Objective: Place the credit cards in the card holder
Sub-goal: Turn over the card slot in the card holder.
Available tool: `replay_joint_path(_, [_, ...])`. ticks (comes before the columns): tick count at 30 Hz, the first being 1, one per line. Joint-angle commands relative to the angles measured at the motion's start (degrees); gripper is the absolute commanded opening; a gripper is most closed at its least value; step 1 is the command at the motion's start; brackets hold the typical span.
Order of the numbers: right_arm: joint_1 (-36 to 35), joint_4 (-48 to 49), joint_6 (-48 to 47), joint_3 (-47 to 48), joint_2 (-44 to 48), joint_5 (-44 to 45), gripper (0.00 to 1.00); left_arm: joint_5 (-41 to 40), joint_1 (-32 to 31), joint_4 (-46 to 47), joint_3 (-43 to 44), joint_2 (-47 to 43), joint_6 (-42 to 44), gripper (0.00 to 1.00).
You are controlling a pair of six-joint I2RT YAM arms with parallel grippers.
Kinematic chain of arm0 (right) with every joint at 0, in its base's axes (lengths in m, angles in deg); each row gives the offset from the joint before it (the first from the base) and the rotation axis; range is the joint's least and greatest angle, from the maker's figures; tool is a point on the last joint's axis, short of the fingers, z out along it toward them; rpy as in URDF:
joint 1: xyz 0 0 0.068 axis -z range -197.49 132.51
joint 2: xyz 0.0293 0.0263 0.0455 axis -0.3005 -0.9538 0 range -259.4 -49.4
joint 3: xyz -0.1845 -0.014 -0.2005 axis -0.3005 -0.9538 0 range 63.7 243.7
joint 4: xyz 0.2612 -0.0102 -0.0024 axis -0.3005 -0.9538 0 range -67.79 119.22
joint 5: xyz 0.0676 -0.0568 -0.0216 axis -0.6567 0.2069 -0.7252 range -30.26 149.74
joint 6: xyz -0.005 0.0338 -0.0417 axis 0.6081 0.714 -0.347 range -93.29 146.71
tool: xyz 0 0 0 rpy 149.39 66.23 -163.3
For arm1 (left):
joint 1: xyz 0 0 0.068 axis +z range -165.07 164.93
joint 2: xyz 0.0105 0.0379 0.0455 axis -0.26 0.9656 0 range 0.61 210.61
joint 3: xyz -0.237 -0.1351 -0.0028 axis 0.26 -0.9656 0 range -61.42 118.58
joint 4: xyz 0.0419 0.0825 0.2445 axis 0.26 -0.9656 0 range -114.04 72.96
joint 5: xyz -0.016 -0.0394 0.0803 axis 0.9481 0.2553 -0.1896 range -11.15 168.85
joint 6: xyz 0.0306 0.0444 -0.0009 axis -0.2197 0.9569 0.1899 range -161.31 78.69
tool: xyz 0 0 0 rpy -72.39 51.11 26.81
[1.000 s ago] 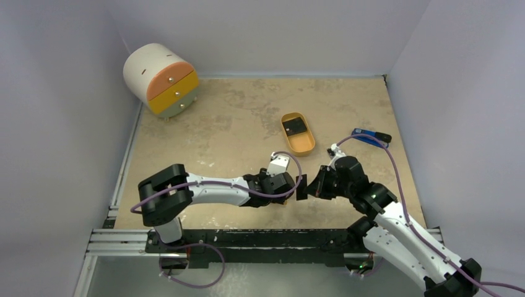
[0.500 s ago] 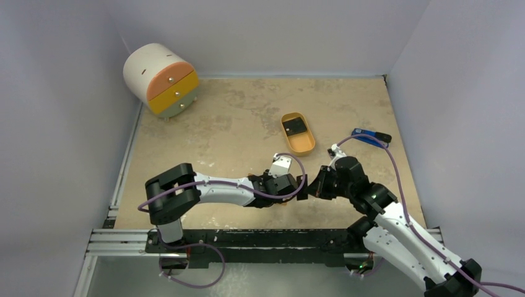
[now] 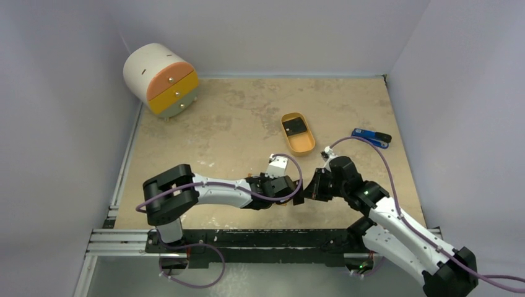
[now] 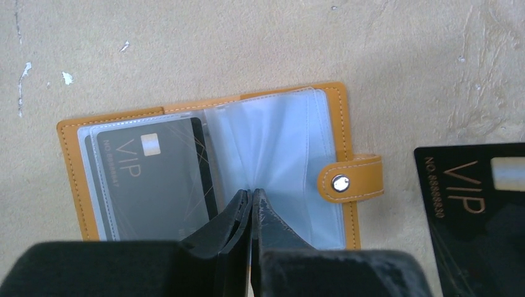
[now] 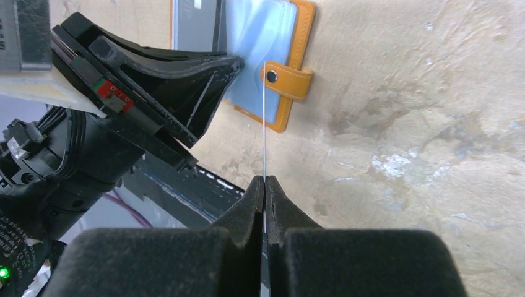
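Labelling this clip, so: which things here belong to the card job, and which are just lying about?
Job: open orange-tan leather card holder; black VIP card in its clear sleeve; second black VIP card in the right gripper; dark card in the orange oval tray.
Lying about: that tray; white round drawer unit; blue-and-black elongated gadget.

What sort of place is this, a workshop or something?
Probably a robot test booth: plain walls box in the table, two arms sit bolted to a metal rail, with props like a drawer chest.
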Motion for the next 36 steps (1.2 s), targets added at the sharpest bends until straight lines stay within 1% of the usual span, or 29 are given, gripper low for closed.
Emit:
replay_joint_path(1, [0.0, 7.4, 0.5, -0.9, -2.2, -6.7, 0.0, -1.6, 0.1, -2.3, -2.8, -1.8, -1.9, 0.0])
replay_joint_path(7, [0.0, 14.5, 2.5, -2.1, -8.2, -13.6, 0.0, -2.1, 0.1, -0.9, -5.0, -4.0, -3.3, 0.0])
replay_joint_path(11, [-0.1, 16.4, 4.5, -2.6, -11.9, -14.1, 0.0, -2.4, 0.1, -0.8, -5.4, -4.7, -3.7, 0.0])
replay_joint_path(19, [-0.1, 21.2, 6.5, -4.5, -17.7, -19.3, 0.0, -2.5, 0.1, -0.7, -5.5, -5.6, -4.1, 0.0])
replay_joint_path(23, [-0.1, 20.7, 5.8, -4.3, -19.7, -19.7, 0.0, -2.6, 0.1, -0.7, -5.5, -5.9, -4.2, 0.0])
replay_joint_path(28, [0.0, 23.0, 6.0, -4.5, -22.1, -19.7, 0.0, -2.7, 0.1, -0.6, -5.5, -6.2, -4.4, 0.0])
replay_joint_path(36, [0.0, 30.9, 6.4, -4.5, -28.8, -20.8, 0.0, -2.1, 0.1, -0.3, -5.6, -6.8, -4.5, 0.0])
